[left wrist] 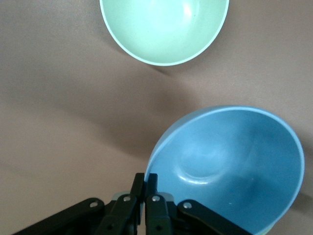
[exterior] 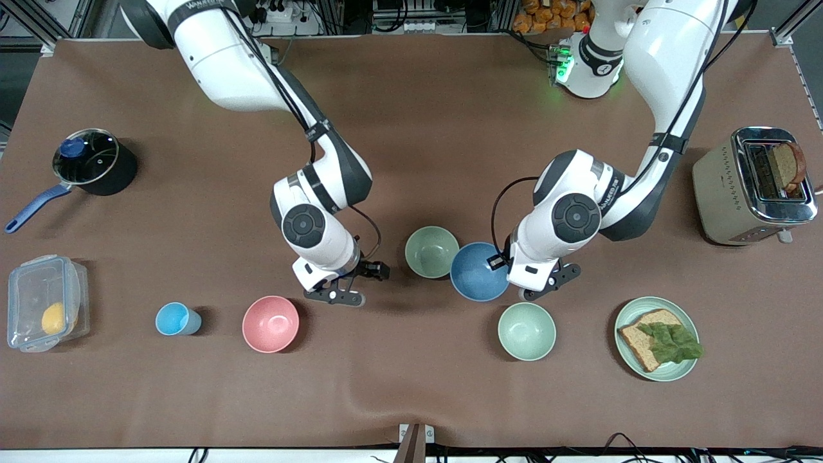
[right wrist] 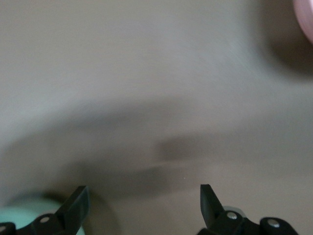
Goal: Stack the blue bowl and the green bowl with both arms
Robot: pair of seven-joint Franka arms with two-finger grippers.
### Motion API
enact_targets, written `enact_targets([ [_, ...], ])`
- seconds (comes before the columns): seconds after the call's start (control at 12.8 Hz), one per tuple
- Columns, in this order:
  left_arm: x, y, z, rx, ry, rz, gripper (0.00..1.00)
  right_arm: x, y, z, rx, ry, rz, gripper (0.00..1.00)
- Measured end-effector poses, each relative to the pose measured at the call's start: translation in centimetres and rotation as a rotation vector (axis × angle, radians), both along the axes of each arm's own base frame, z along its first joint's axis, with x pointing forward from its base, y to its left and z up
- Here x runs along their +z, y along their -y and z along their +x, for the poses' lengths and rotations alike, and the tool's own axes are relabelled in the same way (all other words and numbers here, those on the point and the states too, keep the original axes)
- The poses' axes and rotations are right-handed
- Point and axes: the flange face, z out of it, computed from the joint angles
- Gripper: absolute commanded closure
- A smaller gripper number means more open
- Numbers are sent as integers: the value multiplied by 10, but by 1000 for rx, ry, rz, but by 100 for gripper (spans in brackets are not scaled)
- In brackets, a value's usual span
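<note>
Left gripper [left wrist: 145, 188] pinches the round matte blue bowl [exterior: 477, 272]'s rim, partly hiding it; right gripper [right wrist: 144, 203] gapes empty beside the green bowl [exterior: 431, 251].

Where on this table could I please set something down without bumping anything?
The widest bare stretch of brown tabletop runs along the camera-side edge, below the pink bowl and mint-green bowl. Another lies between the saucepan and toaster, under the arms. It is crowded around the green bowl, the blue bowl and both tools.
</note>
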Motion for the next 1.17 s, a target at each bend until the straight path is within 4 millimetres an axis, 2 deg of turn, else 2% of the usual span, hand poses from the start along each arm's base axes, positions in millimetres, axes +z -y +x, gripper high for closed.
enact_targets([
  [0.16,-1,0,0,0,-1,0,100,-24,0,1,-261,-50,38,0],
  [0.31,-1,0,0,0,-2,0,100,-37,-6,0,-405,-112,95,0],
  [0.7,-5,2,-1,-3,-8,1,100,-54,-44,-20,-494,-144,129,0],
  [0.86,-9,4,-2,-6,-12,1,100,-55,-50,-21,-515,-150,136,0],
  [1.17,-14,22,-7,11,7,-14,100,-55,-58,-20,-561,-153,147,0],
])
